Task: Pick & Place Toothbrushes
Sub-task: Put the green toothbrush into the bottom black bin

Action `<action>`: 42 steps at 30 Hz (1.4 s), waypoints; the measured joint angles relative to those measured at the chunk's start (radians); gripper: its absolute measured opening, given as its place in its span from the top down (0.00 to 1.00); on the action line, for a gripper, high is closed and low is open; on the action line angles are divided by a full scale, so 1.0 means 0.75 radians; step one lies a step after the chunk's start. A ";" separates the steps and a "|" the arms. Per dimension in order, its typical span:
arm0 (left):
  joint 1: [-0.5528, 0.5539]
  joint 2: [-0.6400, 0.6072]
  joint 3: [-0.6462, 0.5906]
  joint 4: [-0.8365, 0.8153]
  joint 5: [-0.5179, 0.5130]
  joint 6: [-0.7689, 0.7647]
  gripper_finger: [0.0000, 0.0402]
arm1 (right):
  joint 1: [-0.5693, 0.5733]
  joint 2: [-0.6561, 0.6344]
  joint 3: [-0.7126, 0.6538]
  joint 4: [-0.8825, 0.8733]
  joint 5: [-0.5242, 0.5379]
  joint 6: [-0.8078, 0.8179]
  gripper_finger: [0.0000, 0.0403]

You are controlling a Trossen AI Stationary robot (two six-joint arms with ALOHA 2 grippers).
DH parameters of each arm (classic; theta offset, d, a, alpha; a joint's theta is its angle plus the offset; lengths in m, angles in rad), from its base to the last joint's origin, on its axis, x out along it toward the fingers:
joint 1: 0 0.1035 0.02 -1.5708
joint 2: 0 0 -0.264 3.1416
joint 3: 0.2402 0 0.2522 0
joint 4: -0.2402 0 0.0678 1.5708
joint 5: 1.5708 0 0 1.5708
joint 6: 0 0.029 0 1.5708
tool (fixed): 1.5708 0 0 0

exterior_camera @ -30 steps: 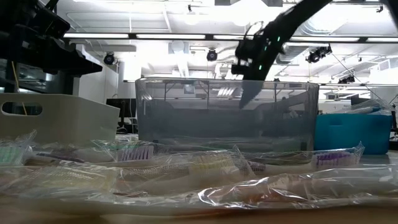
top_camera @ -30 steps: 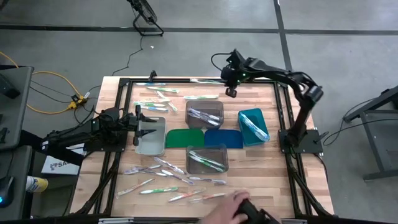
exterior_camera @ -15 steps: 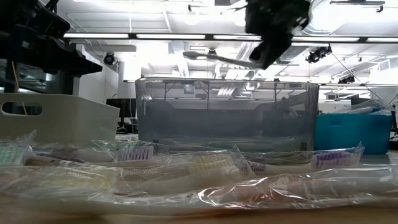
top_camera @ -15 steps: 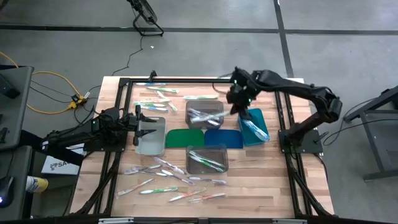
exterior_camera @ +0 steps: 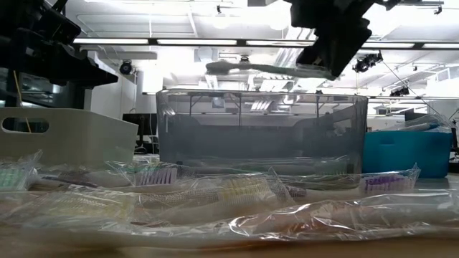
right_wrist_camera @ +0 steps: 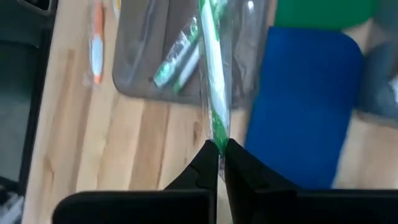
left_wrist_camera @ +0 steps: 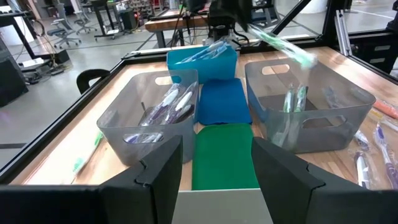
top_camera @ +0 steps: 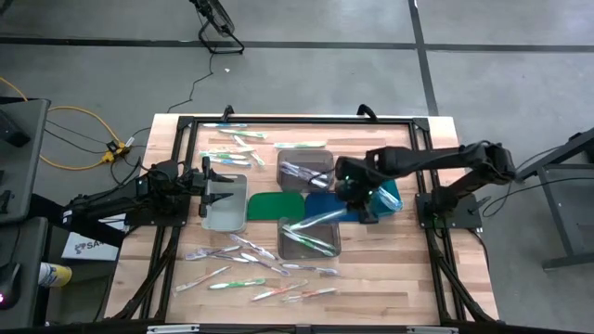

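High view: the right gripper (top_camera: 355, 198) is reaching across the blue flat mat (top_camera: 327, 206) and carrying a thin, clear-wrapped toothbrush with a green handle (top_camera: 313, 216), which is projecting over the near grey translucent plastic bin (top_camera: 310, 237); the left gripper (top_camera: 206, 190) is waiting over the pale grey-white bin (top_camera: 225, 202) at the table's left, and many loose wrapped toothbrushes (top_camera: 249, 269) are lying on the wooden tabletop (top_camera: 390, 260) in front of the bins. Low view: the right gripper (exterior_camera: 331, 68) is holding the toothbrush (exterior_camera: 251, 68) roughly level above the rim of the grey bin (exterior_camera: 262, 129), not touching it. Left wrist view: the left arm's dark fingers (left_wrist_camera: 158, 177) are standing spread apart with nothing between them, framing a green flat mat (left_wrist_camera: 225, 152), while the carried toothbrush (left_wrist_camera: 283, 46) is hanging above the grey bin (left_wrist_camera: 311, 102) at the far right. Right wrist view: the right fingertips (right_wrist_camera: 208, 162) are pinched together on the very end of the toothbrush (right_wrist_camera: 212, 81), beside the grey bin (right_wrist_camera: 180, 56) that is already holding others. Judged risk: because the grasp is lying at one extreme end and on slippery wrapping, the toothbrush could pivot or slip out early; a release made while it is overhanging the rim could leave it landing on the blue mat or the table.
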 joint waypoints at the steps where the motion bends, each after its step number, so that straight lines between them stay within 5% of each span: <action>1: 0.000 0.000 0.000 0.000 0.000 0.000 0.53 | 0.020 0.014 0.000 0.033 0.000 0.036 0.99; 9: 0.000 0.000 0.000 0.000 0.000 0.000 0.53 | 0.136 0.136 0.000 0.144 -0.033 0.354 0.99; 22: 0.000 0.000 0.000 0.000 0.000 0.000 0.53 | 0.180 0.255 0.001 0.270 0.018 0.360 0.98; 29: 0.000 0.000 0.000 0.000 0.000 0.000 0.53 | 0.179 0.263 0.001 0.281 0.184 0.358 0.86; 42: 0.000 0.000 0.000 0.000 0.000 0.000 0.53 | 0.175 0.234 0.001 0.365 0.175 0.355 0.63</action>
